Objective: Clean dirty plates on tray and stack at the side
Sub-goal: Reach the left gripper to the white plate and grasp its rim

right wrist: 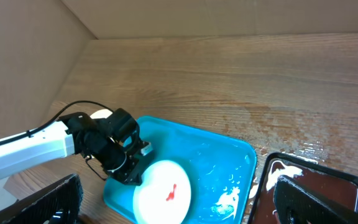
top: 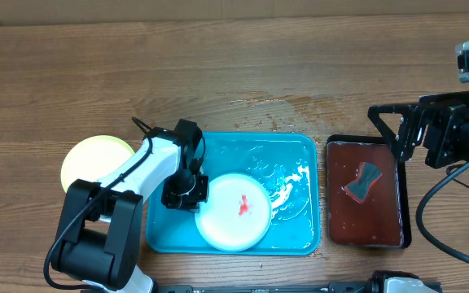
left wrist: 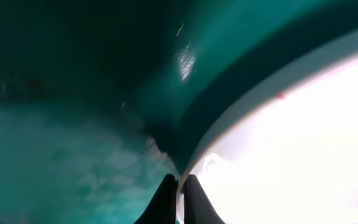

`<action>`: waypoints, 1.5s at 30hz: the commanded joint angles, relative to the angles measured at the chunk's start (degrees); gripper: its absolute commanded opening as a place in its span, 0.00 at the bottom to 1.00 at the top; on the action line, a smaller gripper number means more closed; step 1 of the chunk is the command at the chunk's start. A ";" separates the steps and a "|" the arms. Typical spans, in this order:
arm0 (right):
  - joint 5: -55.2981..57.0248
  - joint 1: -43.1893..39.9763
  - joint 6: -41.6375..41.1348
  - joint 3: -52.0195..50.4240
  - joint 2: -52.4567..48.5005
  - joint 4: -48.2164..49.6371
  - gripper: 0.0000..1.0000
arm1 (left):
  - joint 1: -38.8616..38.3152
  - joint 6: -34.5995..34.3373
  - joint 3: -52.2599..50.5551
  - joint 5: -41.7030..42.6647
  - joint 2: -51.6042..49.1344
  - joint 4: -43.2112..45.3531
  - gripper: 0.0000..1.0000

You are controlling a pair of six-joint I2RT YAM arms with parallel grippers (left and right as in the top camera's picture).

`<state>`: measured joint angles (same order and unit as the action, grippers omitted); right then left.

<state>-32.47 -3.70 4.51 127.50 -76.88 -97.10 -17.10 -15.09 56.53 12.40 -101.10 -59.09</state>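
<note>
Wooden counter carries a wet, foam-streaked turquoise tray. Inside the tray lies a white plate with a red smear, its left rim clenched in the left hand. Left of the tray sits a yellow-green plate. To the tray's right, the right hand hangs spread wide beside a black tray.

Even lighting; blurred, overexposed left-wrist view
</note>
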 commanded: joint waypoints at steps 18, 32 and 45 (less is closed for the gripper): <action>25.35 0.20 -23.67 -23.76 -1.60 4.44 1.00 | 1.86 -8.57 0.22 -3.80 -0.66 3.67 0.36; 23.85 0.20 -30.27 -61.66 -1.68 25.29 1.00 | 1.86 -8.74 0.22 -0.74 -0.66 3.56 0.18; 18.75 0.20 -29.88 -76.30 -1.68 40.92 1.00 | 1.75 -8.96 0.22 -0.35 -0.68 4.09 0.28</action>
<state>-12.88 -3.66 -25.19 51.20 -79.24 -57.04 -15.33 -23.90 56.73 11.53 -101.27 -55.22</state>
